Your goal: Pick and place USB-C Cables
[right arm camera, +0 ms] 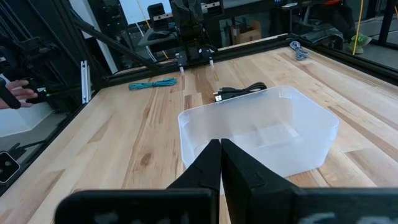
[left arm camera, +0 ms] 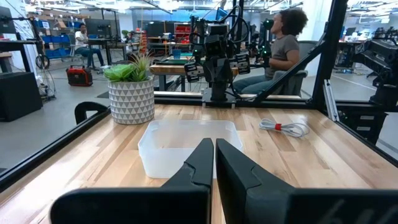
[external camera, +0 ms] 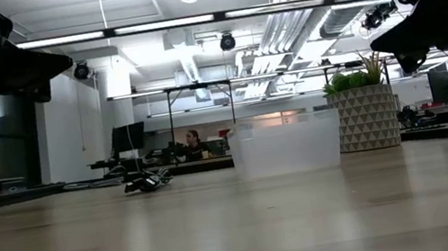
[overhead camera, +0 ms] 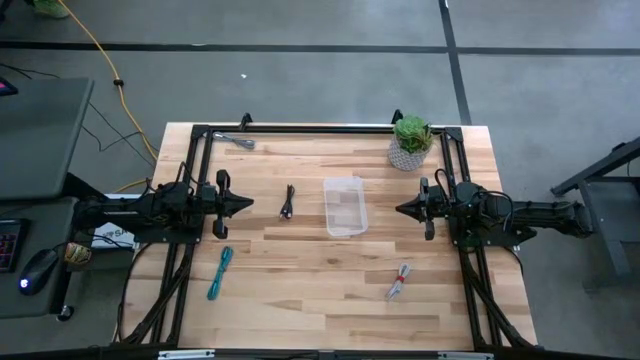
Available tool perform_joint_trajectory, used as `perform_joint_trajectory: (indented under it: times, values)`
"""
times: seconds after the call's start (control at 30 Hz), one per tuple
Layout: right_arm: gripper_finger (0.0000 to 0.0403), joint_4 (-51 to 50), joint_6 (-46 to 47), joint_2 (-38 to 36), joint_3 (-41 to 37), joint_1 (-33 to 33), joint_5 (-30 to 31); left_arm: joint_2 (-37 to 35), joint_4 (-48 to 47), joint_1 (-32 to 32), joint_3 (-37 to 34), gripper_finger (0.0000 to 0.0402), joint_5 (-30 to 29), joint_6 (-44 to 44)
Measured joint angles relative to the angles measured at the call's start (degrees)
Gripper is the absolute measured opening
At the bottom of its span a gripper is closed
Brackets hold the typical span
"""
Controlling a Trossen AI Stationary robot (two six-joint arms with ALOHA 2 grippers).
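Four short cable bundles lie flat on the wooden table. The black one is left of the clear tub; the teal one is near the left front; the red-and-white one is at the right front; the silvery grey one is at the far left corner. My left gripper hovers shut at the table's left side, pointing at the black cable. My right gripper hovers shut at the right side, pointing at the tub.
A potted plant in a patterned pot stands at the far right of the table. A black frame runs along the far edge and both sides. A yellow cord lies on the floor beyond the table. People sit in the room behind.
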Motion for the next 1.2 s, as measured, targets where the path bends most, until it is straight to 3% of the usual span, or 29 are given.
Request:
perform_joint_trajectory:
  times: [0.8, 0.9, 0.97, 1.03, 1.1, 1.2]
  values:
    - [0.0000, 0.71, 0.00, 0.01, 0.01, 0.01, 0.46, 0.00, 0.02, 0.00, 0.00, 0.0000, -0.01, -0.01]
    - [0.0000, 16.89, 6.04, 0.81, 0.00, 0.16, 3.59, -0.02, 0.02, 0.00, 0.00, 0.0000, -0.02, -0.02]
    - [0.0002, 28.33, 7.16, 1.72, 0.50, 1.34, -0.30, -0.01, 0.01, -0.01, 0.00, 0.0000, -0.01, -0.01]
    - [0.0008, 32.76, 7.03, 3.67, 2.85, 3.88, -2.83, -0.02, 0.02, -0.01, 0.00, 0.0000, 0.00, 0.00]
    - [0.0021, 30.41, 4.99, 6.48, 6.86, 7.61, -1.93, 0.00, 0.02, -0.02, -0.02, 0.0000, 0.00, 0.00]
    - [0.0054, 18.23, 0.53, 12.98, 14.74, 14.45, 4.80, 0.00, 0.02, -0.02, 0.00, 0.0000, 0.00, 0.00]
